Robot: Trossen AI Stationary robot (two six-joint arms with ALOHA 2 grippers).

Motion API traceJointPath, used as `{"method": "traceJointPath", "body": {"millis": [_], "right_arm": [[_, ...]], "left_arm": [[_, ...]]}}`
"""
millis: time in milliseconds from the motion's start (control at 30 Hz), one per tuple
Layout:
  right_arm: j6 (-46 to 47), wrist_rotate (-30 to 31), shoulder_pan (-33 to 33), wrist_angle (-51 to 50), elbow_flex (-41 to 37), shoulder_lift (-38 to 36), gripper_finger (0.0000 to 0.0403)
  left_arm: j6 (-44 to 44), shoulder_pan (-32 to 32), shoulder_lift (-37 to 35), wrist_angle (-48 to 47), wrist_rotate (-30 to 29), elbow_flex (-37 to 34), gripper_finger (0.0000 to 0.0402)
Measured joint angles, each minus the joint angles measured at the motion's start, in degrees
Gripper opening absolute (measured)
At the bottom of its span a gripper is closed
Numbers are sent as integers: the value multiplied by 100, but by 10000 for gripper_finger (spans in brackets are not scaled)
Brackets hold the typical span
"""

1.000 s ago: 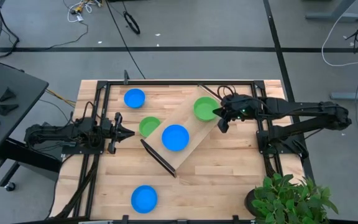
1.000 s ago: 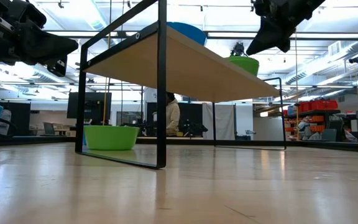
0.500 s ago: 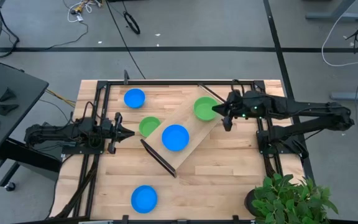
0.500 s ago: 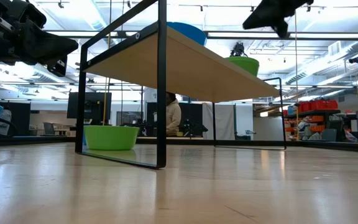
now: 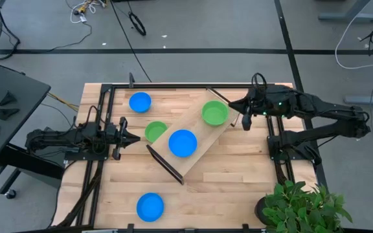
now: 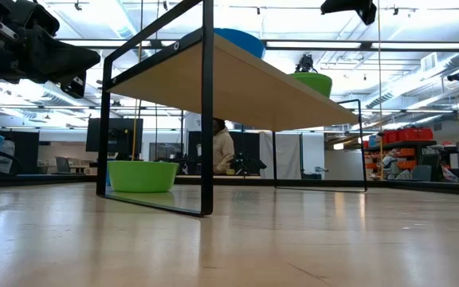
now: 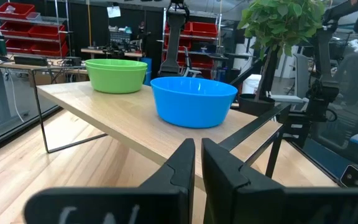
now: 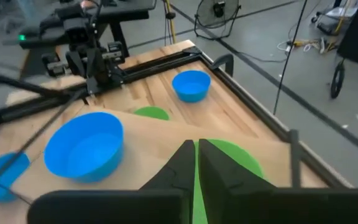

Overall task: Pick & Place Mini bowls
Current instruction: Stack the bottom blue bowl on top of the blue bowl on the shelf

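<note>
The mini bowls are judged to be light, stiff moulded plastic with smooth, glossy walls that may slip between narrow fingers; a hold is best taken on the rim, one finger inside and one outside the wall, since the round body offers nothing flat to pinch. Little fragility is expected, though a bowl so light could skid or tip if nudged. Five bowls are counted in the high view, all round, shallow and plain, with low sloping sides and a flat base. Two rest on the pale raised tray point(image 5: 199, 139) that runs diagonally across the middle of the surface point(image 5: 232, 188): a green bowl point(image 5: 214, 113) at the tray's 1 o'clock end and a blue bowl point(image 5: 182, 143) near its centre. A second green bowl point(image 5: 155, 131) sits on the surface, partly tucked under the tray's edge at 9 o'clock from the blue one. A smaller-looking blue bowl point(image 5: 140, 101) lies toward 11 o'clock of the surface, and another blue bowl point(image 5: 150, 206) stands well apart at 7 o'clock. Whether any of them is a nested stack cannot be told. The right claw point(image 5: 245, 116) is rising well above the tray's green bowl, toward its 2 o'clock, with its fingers pressed nearly together and nothing between them. The left claw point(image 5: 133, 138) waits at 9 o'clock of the surface, pointed toward the tray, its fingers likewise almost pressed together and empty.
</note>
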Motion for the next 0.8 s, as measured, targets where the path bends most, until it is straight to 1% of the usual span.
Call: {"method": "traceJointPath", "body": {"millis": [167, 400, 567, 800], "right_arm": [[-476, -9, 0, -687, 589, 0, 25], [-552, -38, 1, -1199, 1395, 0, 25], [-797, -427, 0, -1644, 1936, 2, 25], [-811, -467, 2, -2467, 2691, 20, 25]], "left_arm": [[1, 0, 0, 0, -2, -1, 32], [1, -1, -1, 0, 0, 1, 32], [-1, -1, 0, 0, 0, 1, 32], [-1, 1, 0, 0, -2, -1, 32]]}}
